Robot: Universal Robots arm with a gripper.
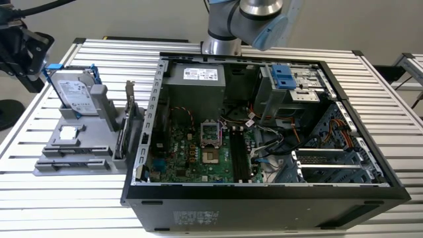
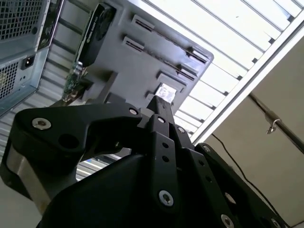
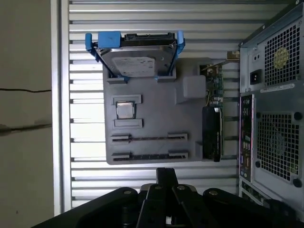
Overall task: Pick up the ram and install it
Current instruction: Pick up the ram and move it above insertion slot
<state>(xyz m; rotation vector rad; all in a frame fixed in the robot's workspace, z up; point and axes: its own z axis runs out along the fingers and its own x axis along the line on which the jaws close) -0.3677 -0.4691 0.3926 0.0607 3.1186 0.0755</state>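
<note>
A ribbed aluminium table (image 1: 66, 208) carries an open black computer case (image 1: 264, 213) and, on the exterior view's left, a grey plastic parts holder (image 3: 152, 109). The ram (image 3: 149, 156), a long thin dark stick, stands edge-up in a holder slot, at the end away from the silver hard drive (image 3: 135, 61). The black gripper (image 3: 166, 175) hangs above, clear of it, fingers pressed together on nothing.

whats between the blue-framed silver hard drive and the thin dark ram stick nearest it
A small silver square chip sits between hard drive and that ram stick, in the first wrist view.
</note>
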